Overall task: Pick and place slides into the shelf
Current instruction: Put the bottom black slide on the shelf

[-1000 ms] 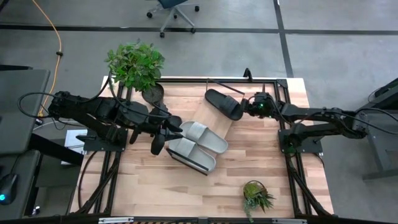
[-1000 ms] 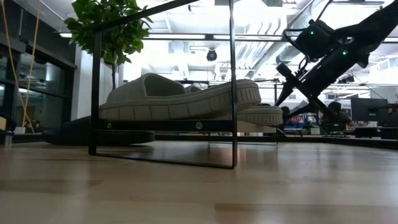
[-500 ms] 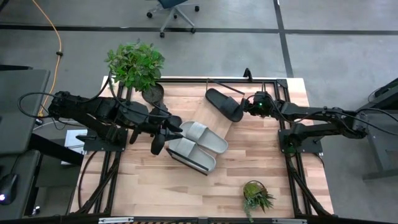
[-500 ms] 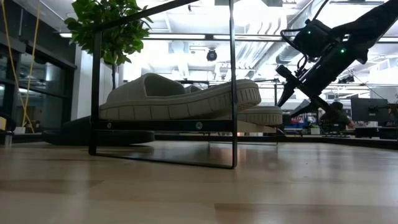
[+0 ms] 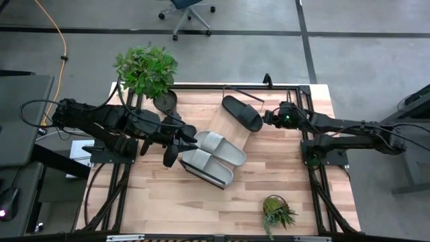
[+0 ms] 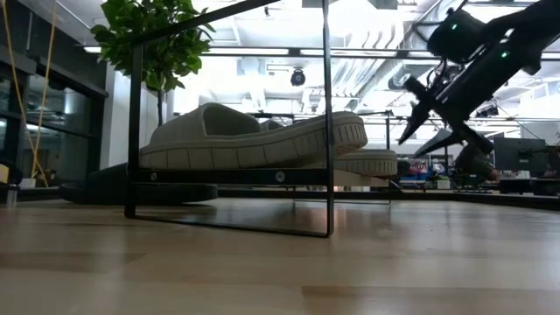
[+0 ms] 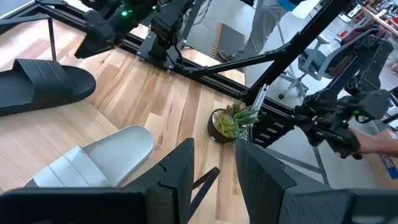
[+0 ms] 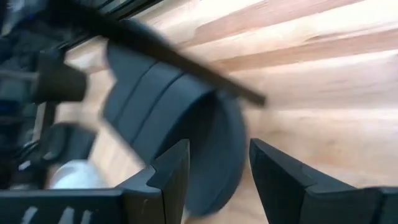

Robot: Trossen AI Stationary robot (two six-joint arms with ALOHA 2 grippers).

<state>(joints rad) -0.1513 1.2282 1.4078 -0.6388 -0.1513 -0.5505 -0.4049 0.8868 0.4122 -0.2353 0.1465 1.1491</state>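
Placing step: right tool (image 5: pixel 269 116) apart, empty, beside black slide (image 5: pixel 242 112) on shelf (image 5: pixel 250 140). Left tool (image 5: pixel 180 140) apart, clamps nothing, by grey slides (image 5: pixel 213 156). Next: fetch remaining slide.

two pale grey-green slides (image 5: pixel 213 158), two black slides (image 5: pixel 242 112), one shelf (image 5: pixel 225 138), two potted plants (image 5: pixel 146 70)

In the right wrist view the black slide (image 8: pixel 186 143) is smeared by blur, and its far end runs into dark shapes too unclear to tell apart. From above, the left gripper (image 5: pixel 176 142) merges with a dark object beside the pale slides (image 5: pixel 213 156), so whether it holds anything cannot be told. In the low view these hide whatever lies behind them.
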